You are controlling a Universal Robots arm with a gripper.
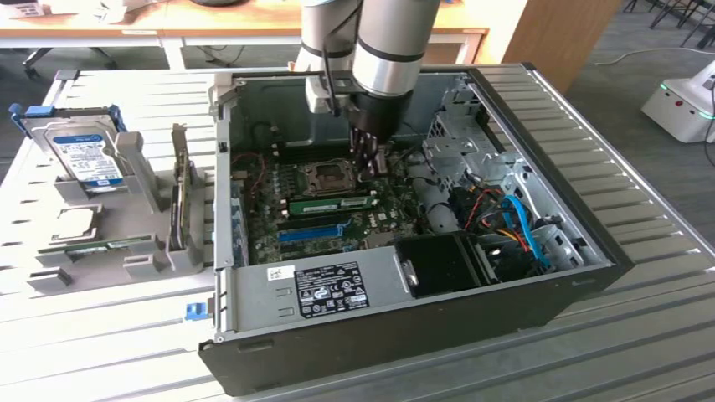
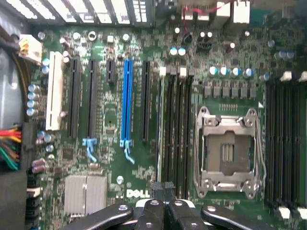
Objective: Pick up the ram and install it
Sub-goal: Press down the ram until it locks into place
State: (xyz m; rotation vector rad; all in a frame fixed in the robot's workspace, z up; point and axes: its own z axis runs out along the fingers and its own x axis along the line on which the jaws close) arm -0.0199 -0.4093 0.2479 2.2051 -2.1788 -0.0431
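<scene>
Ram (image 1: 331,203) sits on edge, apparently in motherboard (image 2: 110,120) slot beside CPU socket (image 2: 228,151). Tool (image 1: 372,165) hangs near above, fingers together, clamping nothing. We judge ram light, stiff, fragile; we advise holding long bare edges, clear of chips.

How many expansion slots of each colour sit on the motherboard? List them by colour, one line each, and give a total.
White expansion slot: 1
Blue expansion slot: 1
Black expansion slots: 4, one of them short
Total: 6
</scene>
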